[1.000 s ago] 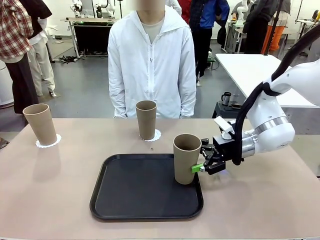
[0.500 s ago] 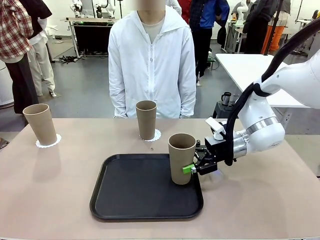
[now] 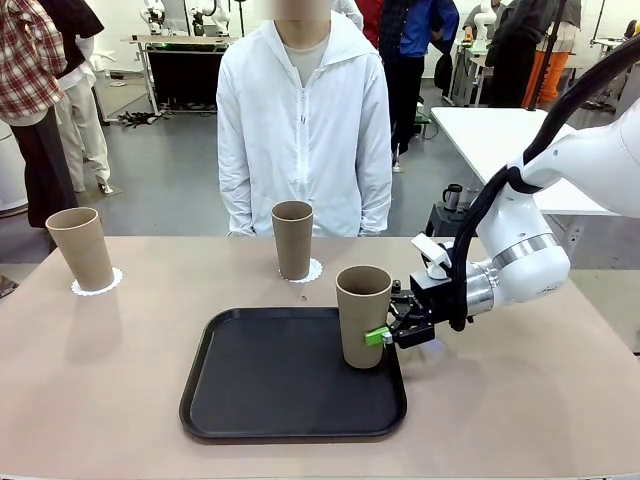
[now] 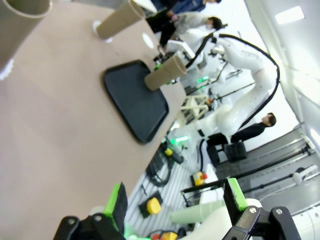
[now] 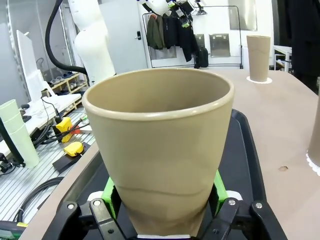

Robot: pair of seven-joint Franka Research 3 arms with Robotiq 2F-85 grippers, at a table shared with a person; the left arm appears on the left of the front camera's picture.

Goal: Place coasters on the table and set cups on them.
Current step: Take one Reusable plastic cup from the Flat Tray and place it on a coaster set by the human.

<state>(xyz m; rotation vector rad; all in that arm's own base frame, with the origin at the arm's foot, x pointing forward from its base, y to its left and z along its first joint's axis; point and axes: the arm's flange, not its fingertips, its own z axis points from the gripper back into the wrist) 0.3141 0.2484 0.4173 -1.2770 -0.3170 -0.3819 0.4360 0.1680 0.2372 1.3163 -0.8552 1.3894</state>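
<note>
My right gripper (image 3: 384,336) is shut on the lower part of a tan cup (image 3: 363,315), which stands upright at the right edge of the black tray (image 3: 270,400). In the right wrist view the green pads (image 5: 108,192) press both sides of this cup (image 5: 160,145). Two more cups stand on white lacy coasters on the beige table (image 3: 100,400): one far left (image 3: 80,248) on its coaster (image 3: 98,283), one at the far middle (image 3: 292,240) on its coaster (image 3: 309,271). A third coaster lies bare on the table. My left gripper (image 4: 175,200) is open and holds nothing, off the table's edge.
A person in a white jacket (image 3: 303,130) stands at the far side, hands down. A small dark mug (image 3: 453,195) sits beyond the table by a white table (image 3: 500,140). The tray's left half and the table's near corners are bare.
My right gripper has carried the cup a little to the left, further over the tray. In the last half second it has hardly moved.
</note>
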